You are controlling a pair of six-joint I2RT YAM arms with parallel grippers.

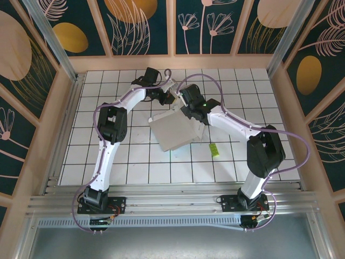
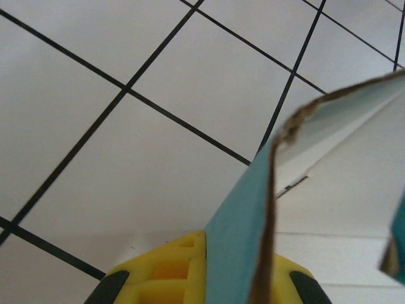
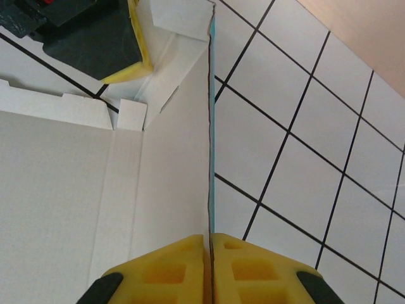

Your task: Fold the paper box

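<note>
Where the white tiled table (image 1: 135, 162) fills the middle of the top view, the paper box (image 1: 171, 132) lies just above centre. It is a creased sheet, white face up, set at a slant to the tile lines. Its lower left part rests flat on the tiles. Its upper right edge is lifted, at the spot where both arms meet.

Right wrist view: the white inner face takes the left half of the frame, with fold lines and small notched tabs toward the upper left. One side panel stands upright, seen as a thin edge down the middle, teal on its outer side. At bottom centre the right gripper (image 3: 209, 269) has both yellow pads (image 3: 177, 250) closing on that panel from either side, with a small gap still to its left. A dark gripper body with one yellow tip sits at the upper left, against the corner flap.

Left wrist view: a teal strip of card rises from bottom centre through the left gripper (image 2: 237, 282), between its yellow fingers (image 2: 158, 266). It bends over at a rough brown edge toward the upper right, white face beneath. It reads as gripped; contact on the right-hand finger is partly hidden by the card.

Top view again: a small yellow-green slip (image 1: 214, 150) lies on the tiles to the lower right of the box, apart from it. Around the table stand teal panels (image 1: 140, 27) with pale plant drawings and ochre ovals. A metal rail (image 1: 161, 194) crosses the bottom of the frame, by the arm bases.
</note>
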